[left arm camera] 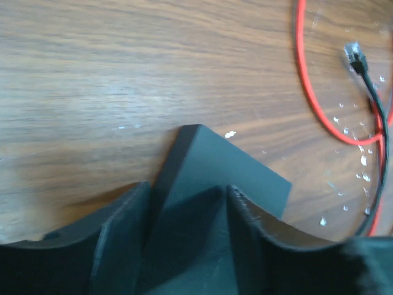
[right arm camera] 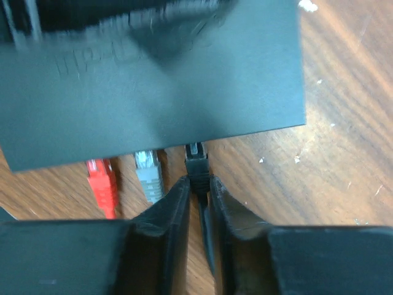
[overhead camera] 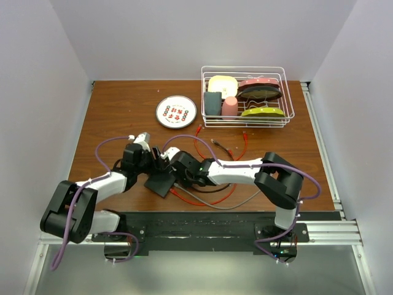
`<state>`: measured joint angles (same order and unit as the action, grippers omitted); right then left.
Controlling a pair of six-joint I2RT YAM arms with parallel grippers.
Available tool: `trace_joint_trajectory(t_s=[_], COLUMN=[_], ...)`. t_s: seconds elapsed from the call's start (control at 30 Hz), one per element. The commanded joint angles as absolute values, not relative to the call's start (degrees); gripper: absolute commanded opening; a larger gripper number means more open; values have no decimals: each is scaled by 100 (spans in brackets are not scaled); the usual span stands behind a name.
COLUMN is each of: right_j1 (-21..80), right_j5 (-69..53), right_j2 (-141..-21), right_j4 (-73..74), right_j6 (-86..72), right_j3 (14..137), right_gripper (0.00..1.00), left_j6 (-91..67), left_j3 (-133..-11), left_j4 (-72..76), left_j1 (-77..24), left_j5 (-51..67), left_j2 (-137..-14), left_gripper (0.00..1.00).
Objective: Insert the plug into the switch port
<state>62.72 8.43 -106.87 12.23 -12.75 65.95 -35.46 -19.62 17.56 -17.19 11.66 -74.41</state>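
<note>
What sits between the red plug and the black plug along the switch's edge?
A grey plug sits between the red plug and black plug, seen in the right wrist view.

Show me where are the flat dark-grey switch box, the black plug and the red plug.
flat dark-grey switch box [right arm camera: 184,80], right wrist view, top face.
black plug [right arm camera: 197,165], right wrist view, plug body.
red plug [right arm camera: 102,184], right wrist view, plug body.

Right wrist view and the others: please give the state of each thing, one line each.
switch: flat on the table, between the left fingers
black plug: at the switch edge, between the right fingers
grey plug: in a port
red plug: in a port
</note>
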Motion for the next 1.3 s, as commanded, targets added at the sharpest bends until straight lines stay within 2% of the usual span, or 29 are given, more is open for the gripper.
trace_joint_trajectory(t_s=[0.0, 0.07, 0.17, 0.2, 0.27, 0.33, 0.4, 0.43, 0.63, 0.8, 0.83, 0.9, 1.07, 1.1, 1.27], right_j1=[6249, 6240, 6249, 6240, 6240, 6205, 6048, 5969, 5265, 4817, 4782, 4668, 4413, 4343, 4193], right_j5=[1327, 1397, 1695, 1748, 1968, 2126, 2110, 2066, 1828, 1836, 1846, 1863, 2021, 2013, 2022], right_j2=[-10161, -10090, -9862, -9705, -9502, -9212, -9062, -9001, -9429, -10466, -10607, -10993, -11803, -11917, -12128], right_j4=[-71, 148, 518, 579, 712, 756, 738, 669, 729, 1063, 1168, 1160, 1608, 1600, 1433], right_j6=[-1494, -1494, -1591, -1600, -1626, -1635, -1670, -1705, -1863, -1916, -1933, -1977, -2206, -2276, -2434], right_j3=[6627, 6566, 6513, 6478, 6390, 6337, 6328, 6354, 6846, 7847, 8144, 8340, 9175, 9193, 9132], right_gripper=[30, 39, 50, 60, 70, 88, 98, 99, 98, 95, 91, 73, 71, 62, 55], left_j6=[-3534, -3446, -3384, -3358, -3305, -3278, -3278, -3296, -3296, -3226, -3217, -3217, -3226, -3226, -3243], left_j3=[-2302, -2408, -2610, -2689, -2768, -2900, -2944, -2944, -2953, -2944, -2953, -2979, -2953, -2962, -2962], left_j4=[722, 493, 133, 62, -235, -438, -544, -606, -930, -1177, -1186, -1265, -1275, -1301, -1283], left_j1=[-1758, -1714, -1679, -1670, -1661, -1661, -1661, -1661, -1661, -1661, -1661, -1661, -1661, -1661, -1661], left_j5=[1724, 1609, 1267, 1100, 967, 914, 958, 967, 1125, 1081, 1081, 1098, 1178, 1186, 1222], left_j2=[-7374, -7357, -7208, -7042, -6848, -6523, -6172, -6048, -5415, -4976, -4949, -4878, -4817, -4808, -4790], left_gripper=[66, 70, 81, 84, 91, 94, 97, 98, 100, 100, 100, 100, 100, 100, 100])
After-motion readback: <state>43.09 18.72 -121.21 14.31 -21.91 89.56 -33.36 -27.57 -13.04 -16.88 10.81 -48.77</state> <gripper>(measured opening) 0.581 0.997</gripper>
